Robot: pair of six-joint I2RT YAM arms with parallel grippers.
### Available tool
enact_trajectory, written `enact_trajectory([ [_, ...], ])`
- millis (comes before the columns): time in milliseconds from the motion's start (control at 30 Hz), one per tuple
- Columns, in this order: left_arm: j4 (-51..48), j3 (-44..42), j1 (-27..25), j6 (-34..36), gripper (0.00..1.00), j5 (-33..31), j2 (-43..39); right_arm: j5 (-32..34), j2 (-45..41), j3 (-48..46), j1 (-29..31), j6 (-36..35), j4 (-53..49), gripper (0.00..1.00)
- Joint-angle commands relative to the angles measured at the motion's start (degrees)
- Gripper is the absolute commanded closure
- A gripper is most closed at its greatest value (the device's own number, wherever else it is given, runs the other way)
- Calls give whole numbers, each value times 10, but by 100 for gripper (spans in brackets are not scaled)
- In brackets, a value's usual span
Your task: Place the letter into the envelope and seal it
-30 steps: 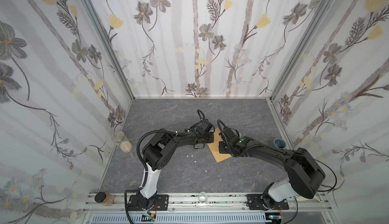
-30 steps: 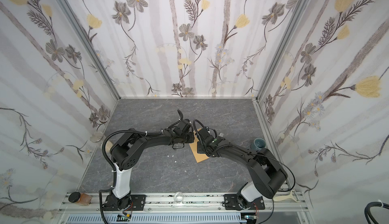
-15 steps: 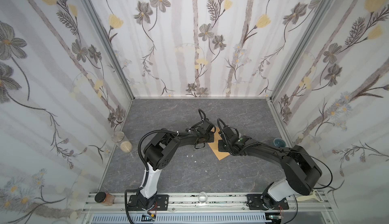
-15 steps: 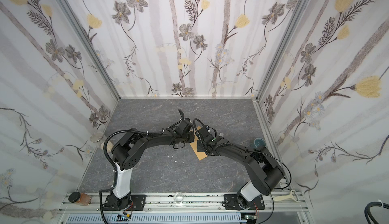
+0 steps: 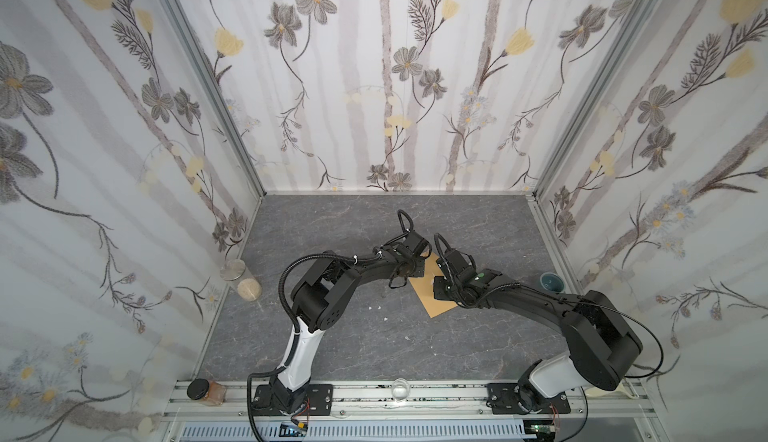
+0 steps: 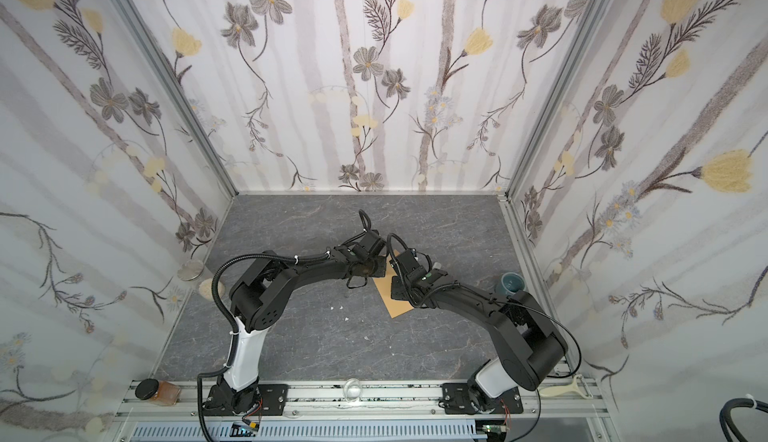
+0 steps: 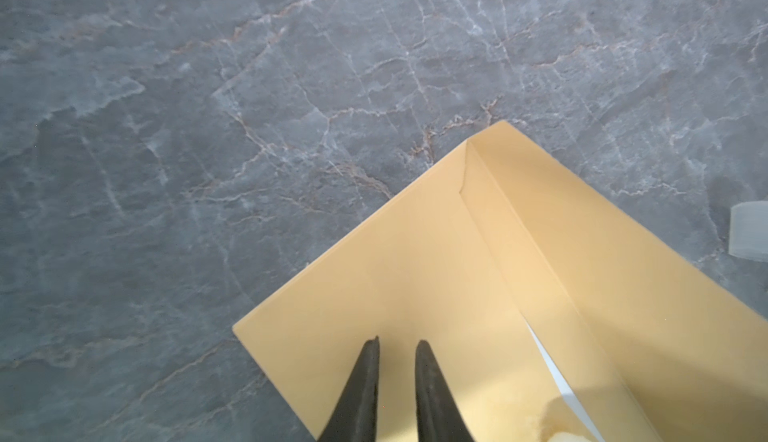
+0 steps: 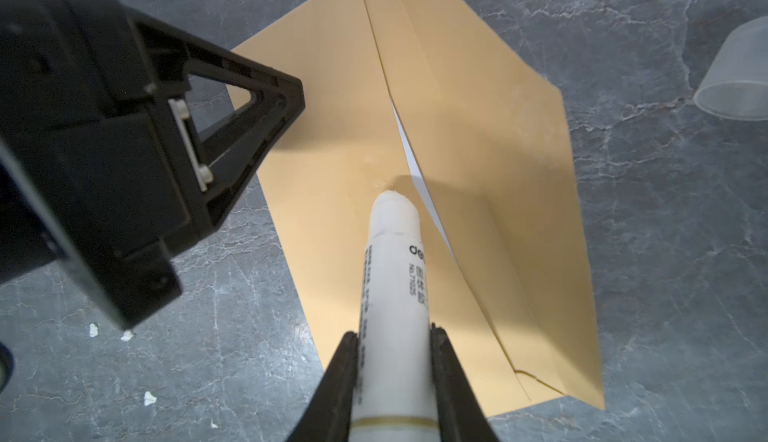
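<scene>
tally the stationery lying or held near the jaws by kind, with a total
envelope: 1
letter: 1, only a white sliver shows under the flap
glue stick: 1
clear cap: 1
total: 4

One envelope (image 8: pixel 478 170), one letter (image 8: pixel 411 157), one glue stick (image 8: pixel 395 294), one clear cap (image 8: pixel 735 78).

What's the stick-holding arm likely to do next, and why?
Probably drag the glue stick along the envelope beside the flap: its tip touches there, the letter peeks out underneath, and the left fingers seem to pin the envelope.
</scene>
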Motion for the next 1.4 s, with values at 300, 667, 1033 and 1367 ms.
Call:
enact_trajectory([
  [300, -31, 28, 4, 23, 80, 14, 33, -48, 20, 48, -24, 3, -65, 100],
  [667, -23, 15, 0, 25, 82, 42, 42, -46, 52, 82, -45, 2, -83, 100],
  [1033, -10, -3, -1, 17, 82, 49, 32, -31, 81, 89, -51, 7, -63, 100],
  [1367, -10, -20, -1, -4, 82, 46, 17, -22, 15, 88, -53, 16, -88, 100],
])
